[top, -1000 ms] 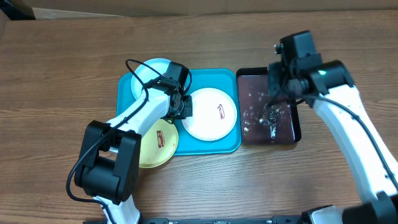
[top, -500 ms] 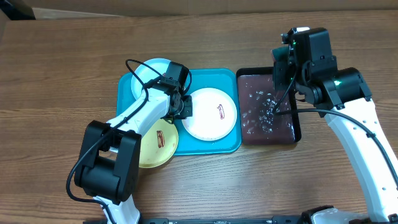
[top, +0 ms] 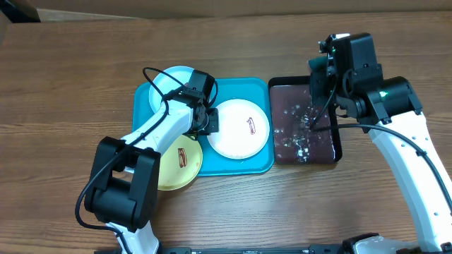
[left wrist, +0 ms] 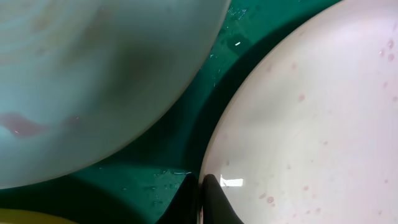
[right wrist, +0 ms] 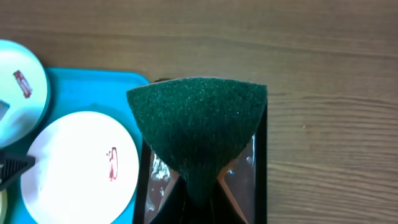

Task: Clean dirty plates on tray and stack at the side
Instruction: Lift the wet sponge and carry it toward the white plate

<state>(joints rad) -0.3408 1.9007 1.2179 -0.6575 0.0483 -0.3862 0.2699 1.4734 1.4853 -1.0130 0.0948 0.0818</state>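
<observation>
The turquoise tray [top: 233, 88] holds a light cyan plate [top: 173, 83] at its back left and a white plate [top: 241, 128] with a red smear in its middle. A yellow-green plate [top: 180, 166] overhangs the front left corner. My left gripper [top: 210, 121] is shut on the left rim of the white plate [left wrist: 311, 112], next to the cyan plate [left wrist: 93, 74]. The right gripper [right wrist: 199, 196] is shut on a green sponge [right wrist: 198, 124] and holds it above the black tray [top: 305, 163].
The black tray [right wrist: 260, 180] stands right of the turquoise tray and holds rippling brownish water. Bare wooden table lies all around both trays. My left arm reaches across the yellow-green plate.
The right arm has lifted the sponge up out of the black tray's water. The left arm has stayed at the white plate's rim.
</observation>
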